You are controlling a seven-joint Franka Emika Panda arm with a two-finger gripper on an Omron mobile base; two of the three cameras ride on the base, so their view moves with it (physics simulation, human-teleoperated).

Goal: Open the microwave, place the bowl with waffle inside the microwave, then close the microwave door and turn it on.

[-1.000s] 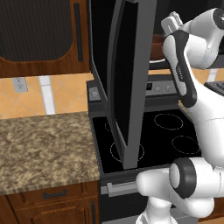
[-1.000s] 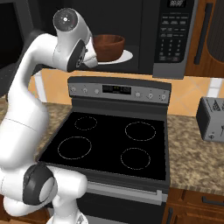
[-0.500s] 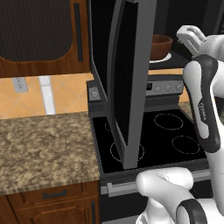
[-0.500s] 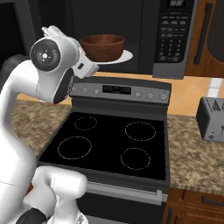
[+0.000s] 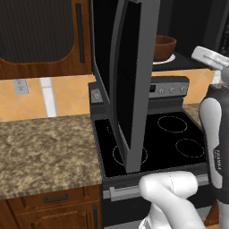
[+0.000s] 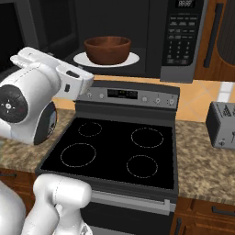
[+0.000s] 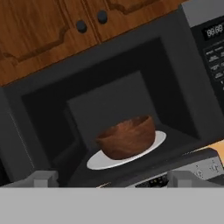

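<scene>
I have the bowl sitting on the white turntable inside the microwave, so the placing step looks done to me and closing the door is the step in hand. The door stands swung wide out over the stove, seen nearly edge-on in the left base view.

My tool is empty with its tips spread wide; in the hand view they sit apart at the bottom, facing the open cavity from outside it, clear of the bowl.

The next move, as I judge it, calls for bringing the tool round to the outer face of the door and pushing it back toward the cavity until it seats, then reaching for the control panel on the right side of the microwave. The risk I see is catching the door edge with the arm while swinging round it.

I can't make out the waffle; the bowl's wall hides its inside from every camera. The door handle is not clear to me from this angle, and the panel buttons are too small to read.
</scene>
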